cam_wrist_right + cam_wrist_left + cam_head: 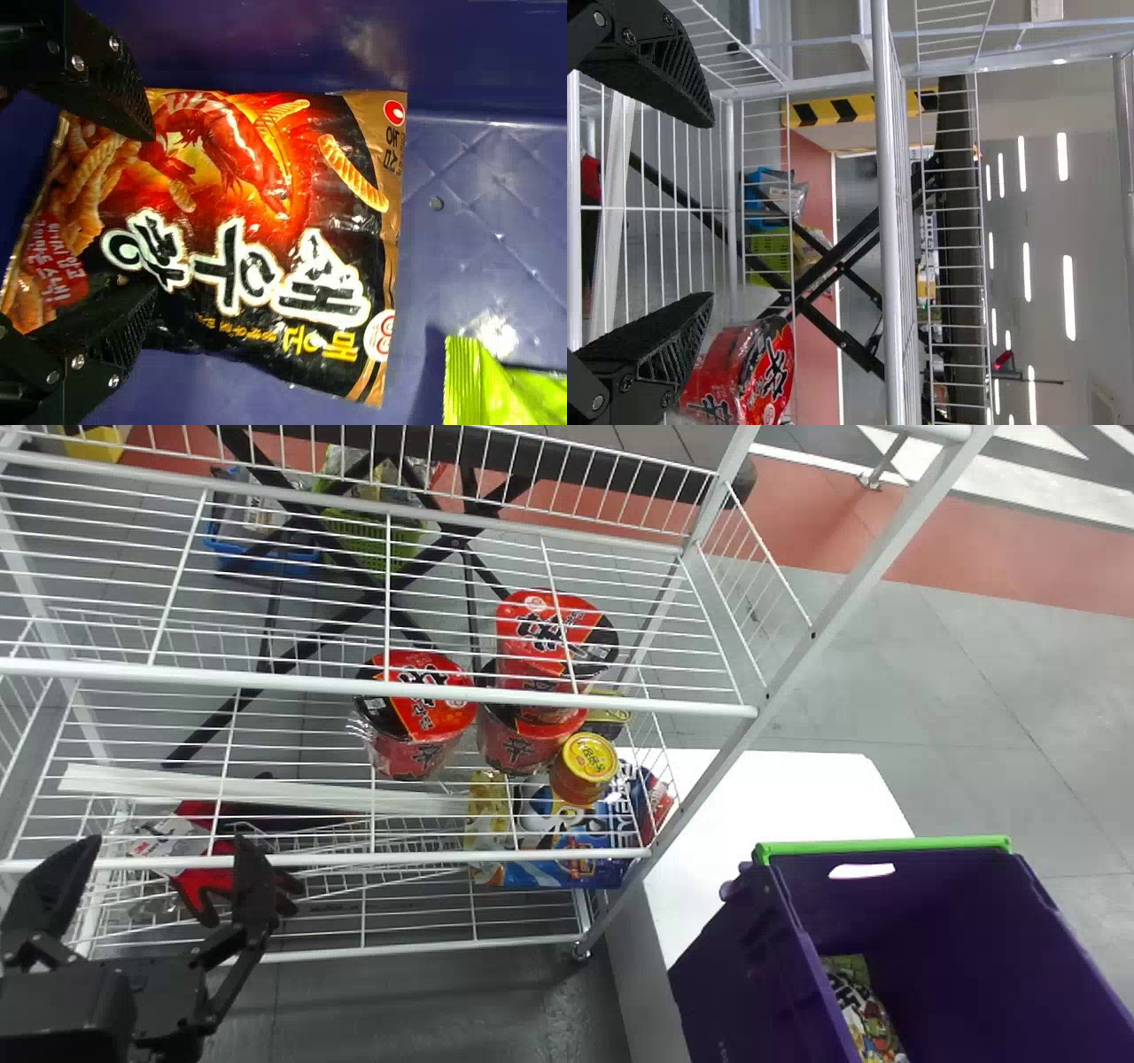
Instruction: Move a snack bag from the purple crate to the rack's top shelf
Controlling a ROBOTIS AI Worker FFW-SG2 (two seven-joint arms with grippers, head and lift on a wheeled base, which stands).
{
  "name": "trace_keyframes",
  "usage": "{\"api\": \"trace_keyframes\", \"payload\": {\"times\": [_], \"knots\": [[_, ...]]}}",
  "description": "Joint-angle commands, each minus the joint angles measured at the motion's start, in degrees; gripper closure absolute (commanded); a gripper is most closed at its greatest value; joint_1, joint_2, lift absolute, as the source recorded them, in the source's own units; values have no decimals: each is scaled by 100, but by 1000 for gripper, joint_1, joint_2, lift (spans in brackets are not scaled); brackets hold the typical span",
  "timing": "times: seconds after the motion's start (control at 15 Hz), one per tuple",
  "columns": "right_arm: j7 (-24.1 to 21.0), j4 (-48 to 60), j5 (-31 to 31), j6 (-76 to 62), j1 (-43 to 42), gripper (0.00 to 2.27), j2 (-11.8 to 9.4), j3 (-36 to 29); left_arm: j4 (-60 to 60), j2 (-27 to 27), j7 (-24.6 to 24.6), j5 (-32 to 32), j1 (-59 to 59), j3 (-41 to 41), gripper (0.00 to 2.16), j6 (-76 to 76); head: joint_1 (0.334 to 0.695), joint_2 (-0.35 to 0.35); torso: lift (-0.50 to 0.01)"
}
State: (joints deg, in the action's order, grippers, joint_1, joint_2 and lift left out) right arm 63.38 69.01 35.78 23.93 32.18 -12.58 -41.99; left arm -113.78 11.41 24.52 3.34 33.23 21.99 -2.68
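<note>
Nearest the camera, the black two-fingered left claw (166, 849) stands spread before the rack, gripping nothing. White wire top shelf (266, 677), judged to be the intended destination, extends above it. Next to the right, seen through the wires, are red, film-wrapped noodle tubs (423, 708): three counted, two apparently stacked. Beside them sits one round tub with a yellow lid (589, 756), over blue printed packaging (576, 859), number of packs not determinable. Farther right, the white counter (780, 788) carries one purple plastic crate with a green rim strip (886, 843). Inside the crate lies the task's item, one glossy black-and-orange snack bag (292, 195), with the end of one bright green wrapper (505, 394) near it. The right claw (151, 211) is spread over one end of the bag, a finger towards each long side; contact cannot be confirmed. Assessment of handling: the bag should prove light, soft and puffed, its film slippery, its contents brittle. Recommended hold is across the full body, slightly in from the end, closed gently; a hard squeeze could crush the contents or burst a seam, a shallow one could slip.
</note>
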Motion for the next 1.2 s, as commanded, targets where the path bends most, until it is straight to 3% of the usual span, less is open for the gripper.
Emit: {"api": "trace_keyframes", "payload": {"times": [0.0,0.13,0.2,0.33,0.4,0.8,1.13], "knots": [[-62,-72,-1,11,-37,259,1,76,-4,19,8,0,17,-10,137,-17,695,-350,-452],[-62,-107,8,29,-46,502,-17,85,-13,19,0,0,17,-19,137,0,695,-350,-452],[-36,-125,17,82,-46,880,-34,85,-13,19,0,0,8,-19,137,0,695,-350,-452],[-62,-134,-1,64,-46,1980,-34,-3,14,11,0,0,-18,-19,137,0,695,-350,-452],[-53,-125,-9,99,-46,2108,-26,-47,31,2,0,0,-36,-10,137,0,695,-350,-452],[360,490,-36,767,86,2115,124,-301,40,-51,-9,44,-54,7,137,123,695,-350,-452],[448,596,-36,767,86,2111,133,-460,40,-51,0,53,-62,16,137,141,695,-350,-452]]}}
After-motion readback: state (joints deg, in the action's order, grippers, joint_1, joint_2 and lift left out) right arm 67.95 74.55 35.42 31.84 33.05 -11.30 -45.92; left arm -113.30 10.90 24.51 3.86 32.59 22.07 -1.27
